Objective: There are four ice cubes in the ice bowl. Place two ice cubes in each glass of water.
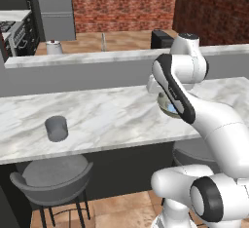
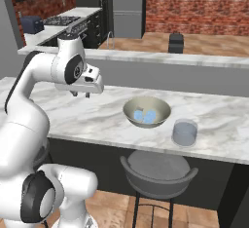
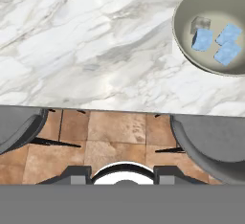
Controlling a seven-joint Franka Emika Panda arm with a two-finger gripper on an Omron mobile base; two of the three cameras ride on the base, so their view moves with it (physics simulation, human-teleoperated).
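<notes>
Marble table (image 2: 97,112) carrying, in descending size, the ice bowl (image 2: 130,107), two glasses and the ice cubes. The ice bowl sits near the middle of the table, toward its near edge; one glass of water (image 2: 185,132) stands just right of it, the other glass (image 1: 57,128) well apart at the far left, also near the edge. The ice cubes (image 3: 222,43) lie clustered on the bowl's floor, three pale blue and one clearer, touching or nearly so. The tool (image 2: 80,94) hangs above the table left of the bowl, carrying nothing; its jaws stand apart. Handling, by judgement: each cube is light, rigid and probably slippery, so it is best taken across two opposite flat faces, choosing an outer cube first so the fingers have room beside its neighbours; the curved bowl floor may let a nudged cube slide.
</notes>
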